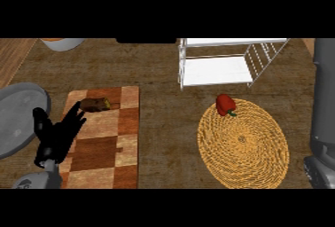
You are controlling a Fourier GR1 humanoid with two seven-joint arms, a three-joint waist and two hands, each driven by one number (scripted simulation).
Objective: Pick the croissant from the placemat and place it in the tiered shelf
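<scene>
Left robot hand (57, 135) spreads straight black fingers over the checkered placemat (104, 137), near the lumpy brown croissant (95, 104); white wire tiered shelf (219, 62) stands apart.

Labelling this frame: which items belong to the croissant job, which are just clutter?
Job:
croissant
checkered placemat
white tiered shelf
left hand, fingers straight, just short of the croissant

Clutter:
red pepper
round woven mat
grey plate
bowl at top left

1 croissant (95, 104), 1 pepper (226, 104), 2 mats (104, 146), 1 shelf (219, 62), 1 hand (57, 135).
</scene>
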